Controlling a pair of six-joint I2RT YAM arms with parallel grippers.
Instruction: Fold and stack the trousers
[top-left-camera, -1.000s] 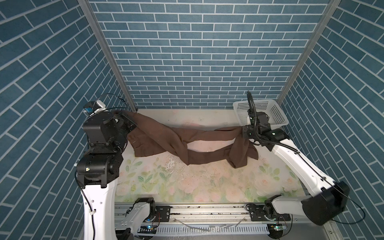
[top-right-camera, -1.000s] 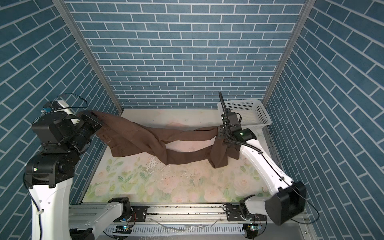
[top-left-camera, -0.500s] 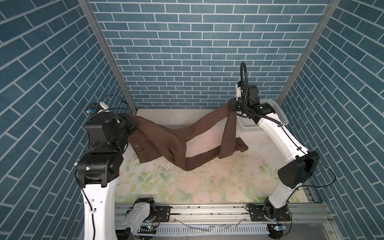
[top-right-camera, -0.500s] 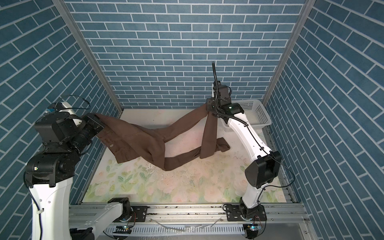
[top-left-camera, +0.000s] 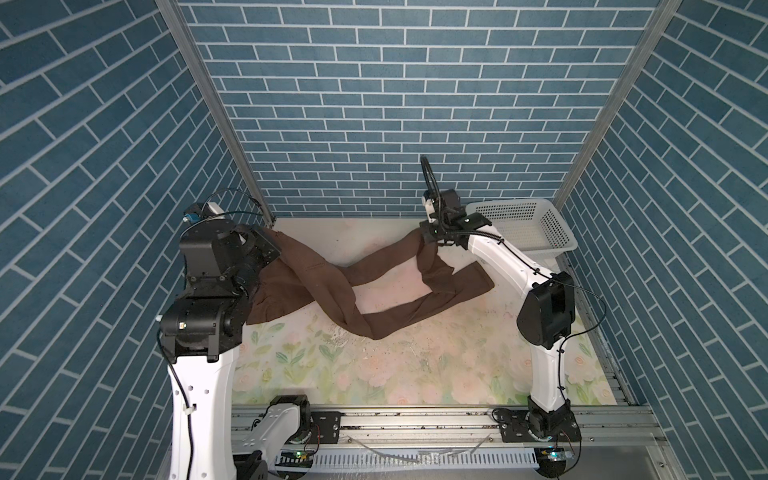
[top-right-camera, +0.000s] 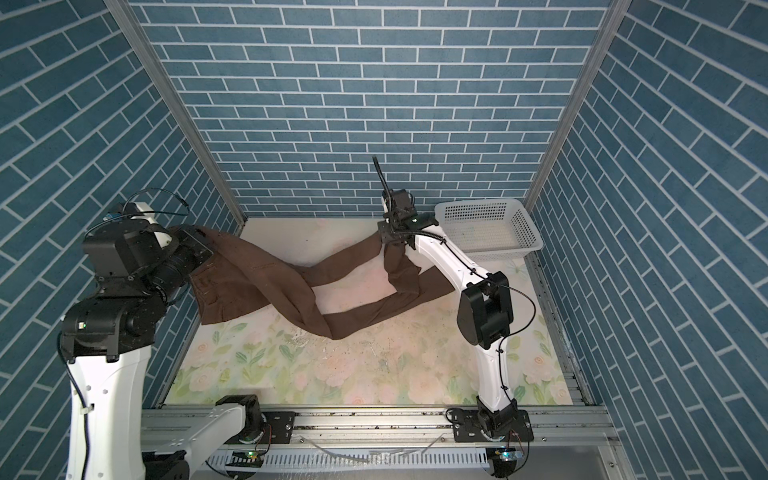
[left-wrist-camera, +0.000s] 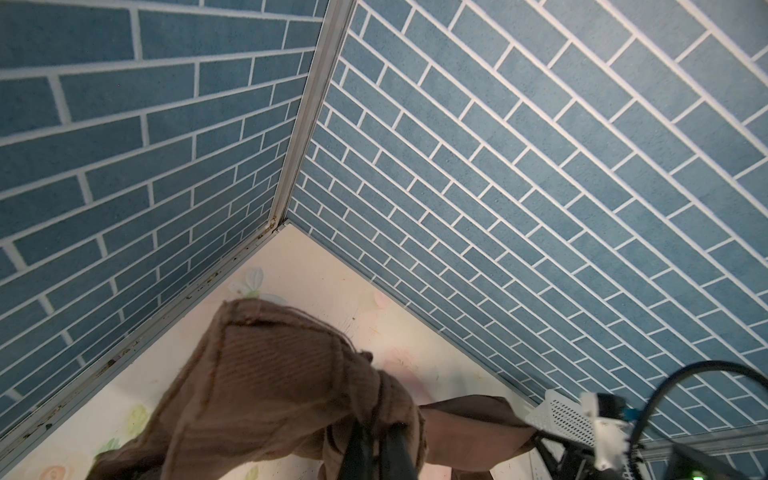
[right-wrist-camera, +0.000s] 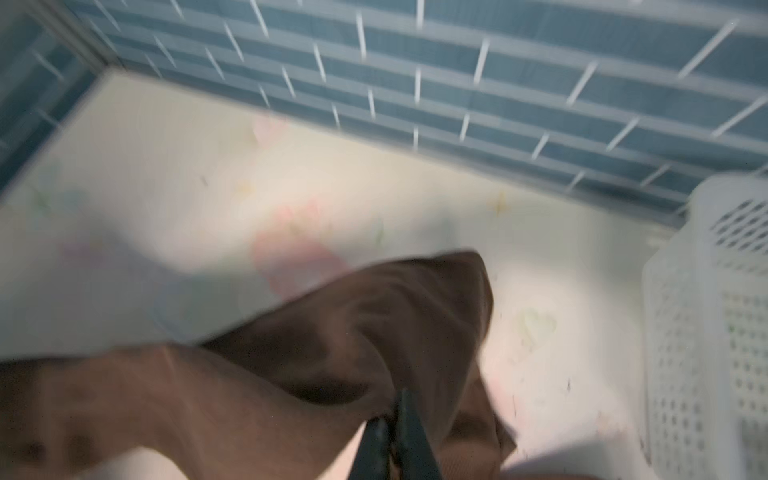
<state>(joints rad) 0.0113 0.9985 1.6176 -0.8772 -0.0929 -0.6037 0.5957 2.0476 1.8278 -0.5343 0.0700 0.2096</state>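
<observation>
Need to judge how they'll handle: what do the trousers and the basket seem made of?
The trousers look like soft woven cloth, matte dark brown: they drape, crease and show stitched seams. The basket looks like stiff white plastic, seemingly smooth: straight walls with even rows of holes.

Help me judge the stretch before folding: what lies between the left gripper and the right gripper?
Only the trousers: in both top views they run from the left gripper to the right gripper, sagging onto the table midway.

Dark brown trousers (top-left-camera: 316, 274), white perforated basket (top-left-camera: 557, 226), pastel floral table (top-left-camera: 374, 374), blue brick-patterned walls (top-left-camera: 374, 104)
</observation>
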